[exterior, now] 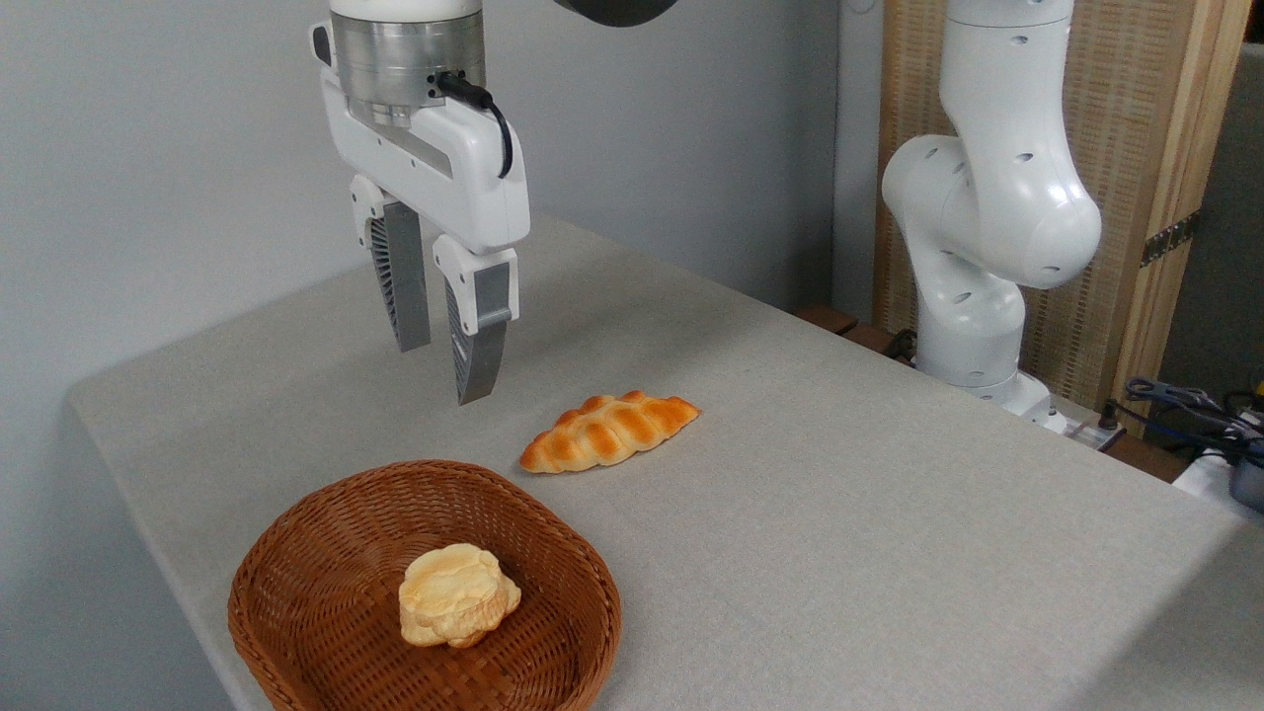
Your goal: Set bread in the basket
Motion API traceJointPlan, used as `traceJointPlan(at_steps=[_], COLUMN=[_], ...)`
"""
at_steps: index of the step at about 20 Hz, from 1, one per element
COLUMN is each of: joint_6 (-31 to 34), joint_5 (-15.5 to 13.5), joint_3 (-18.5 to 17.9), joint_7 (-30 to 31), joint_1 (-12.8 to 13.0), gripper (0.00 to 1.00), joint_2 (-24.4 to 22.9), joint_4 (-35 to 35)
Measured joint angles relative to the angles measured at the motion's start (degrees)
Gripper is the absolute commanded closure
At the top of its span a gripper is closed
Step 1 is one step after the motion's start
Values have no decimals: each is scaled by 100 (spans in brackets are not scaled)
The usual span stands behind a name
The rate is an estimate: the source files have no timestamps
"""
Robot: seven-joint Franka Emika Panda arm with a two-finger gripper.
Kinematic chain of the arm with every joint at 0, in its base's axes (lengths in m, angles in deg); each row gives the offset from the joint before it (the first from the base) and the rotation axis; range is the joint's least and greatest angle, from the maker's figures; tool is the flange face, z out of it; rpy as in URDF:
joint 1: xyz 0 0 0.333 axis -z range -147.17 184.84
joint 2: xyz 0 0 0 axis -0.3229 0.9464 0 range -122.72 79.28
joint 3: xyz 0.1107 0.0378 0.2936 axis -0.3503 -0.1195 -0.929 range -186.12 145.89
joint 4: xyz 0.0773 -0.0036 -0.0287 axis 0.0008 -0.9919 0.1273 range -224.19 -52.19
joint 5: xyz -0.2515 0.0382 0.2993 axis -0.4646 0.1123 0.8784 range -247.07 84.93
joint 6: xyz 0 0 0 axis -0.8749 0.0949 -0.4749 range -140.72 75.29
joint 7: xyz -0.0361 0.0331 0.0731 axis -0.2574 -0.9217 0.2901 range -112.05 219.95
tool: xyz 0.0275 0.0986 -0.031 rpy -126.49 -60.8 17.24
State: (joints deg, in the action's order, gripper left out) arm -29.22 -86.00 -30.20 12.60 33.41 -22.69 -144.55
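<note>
The bread (609, 431), a braided golden-orange loaf, lies flat on the grey table (839, 513), just left of centre. The reddish-brown wicker basket (296, 553) sits at the front left, with a pale yellow lumpy bun (457, 595) inside it. My gripper (444, 373) hangs in the air above the table, up and to the left of the bread and behind the basket. Its two grey fingers (482, 346) point down, stand apart, and hold nothing.
The arm's white base and lower links (987, 227) rise at the back right. Cables and dark gear (1215, 425) lie past the table's right edge. A grey wall backs the table; its left edge drops off near the basket.
</note>
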Motion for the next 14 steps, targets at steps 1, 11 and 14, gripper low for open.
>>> traceJointPlan(at_steps=[1, 11, 14], joint_6=[0, 297, 532], joint_5=[0, -124, -124], joint_3=[2, 904, 925], joint_7=[0, 0, 0], joint_1=[0, -997, -997], gripper=[0, 0, 0], joint_2=[0, 2, 3], joint_4=[0, 0, -1])
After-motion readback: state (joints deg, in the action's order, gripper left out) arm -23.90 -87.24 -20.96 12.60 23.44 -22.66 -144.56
